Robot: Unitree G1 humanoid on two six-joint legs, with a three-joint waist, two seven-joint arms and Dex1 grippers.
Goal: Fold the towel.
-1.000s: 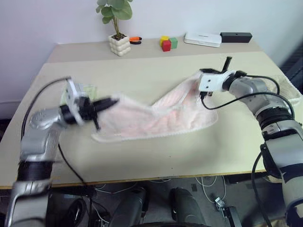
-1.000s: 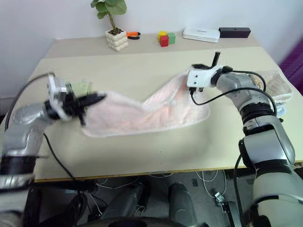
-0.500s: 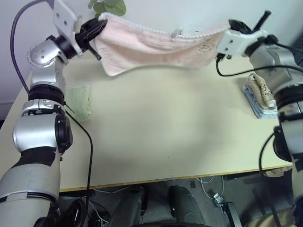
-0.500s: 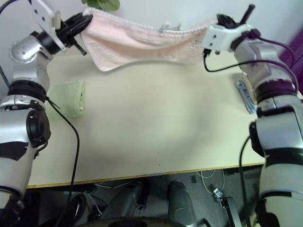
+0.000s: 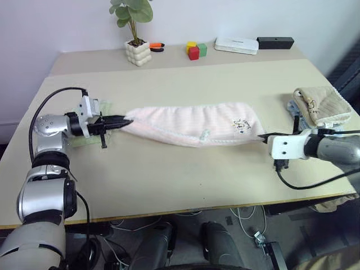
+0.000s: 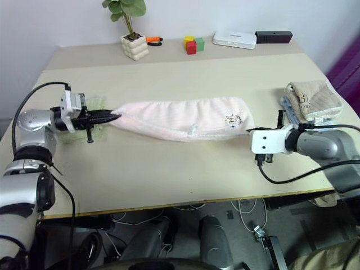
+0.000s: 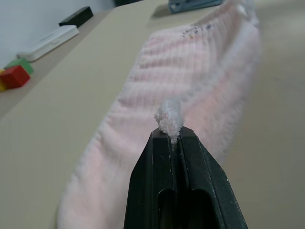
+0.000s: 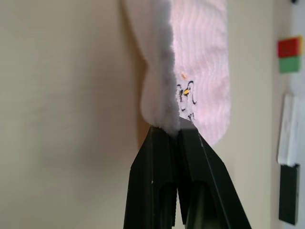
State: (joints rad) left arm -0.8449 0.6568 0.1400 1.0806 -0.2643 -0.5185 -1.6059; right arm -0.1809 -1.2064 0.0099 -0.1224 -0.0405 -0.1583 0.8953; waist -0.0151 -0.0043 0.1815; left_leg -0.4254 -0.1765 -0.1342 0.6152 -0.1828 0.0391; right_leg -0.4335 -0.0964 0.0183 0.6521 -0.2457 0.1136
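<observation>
The towel (image 5: pixel 191 124), pale pink and fluffy with a small printed mark near its right end, lies stretched in a long band across the middle of the table (image 5: pixel 185 180). My left gripper (image 5: pixel 128 121) is shut on the towel's left end, low over the table and pointing right. My right gripper (image 5: pixel 263 136) is shut on the right end, pointing left. In the left wrist view a tuft of the towel (image 7: pixel 190 71) sticks out between the closed fingertips (image 7: pixel 159 138). In the right wrist view the towel's white edge (image 8: pixel 159 71) runs into the closed fingertips (image 8: pixel 159 136).
A light green cloth (image 6: pixel 95 104) lies under my left wrist. A beige towel with a print (image 5: pixel 320 104) sits on a blue pad at the right edge. Along the back stand a potted plant (image 5: pixel 139 52), coloured blocks (image 5: pixel 196 50), a white box (image 5: pixel 236 45) and a black box (image 5: pixel 275 42).
Half a second ago both grippers held the towel high in the air. They have come down and toward me, and the towel now lies stretched out on the table.
</observation>
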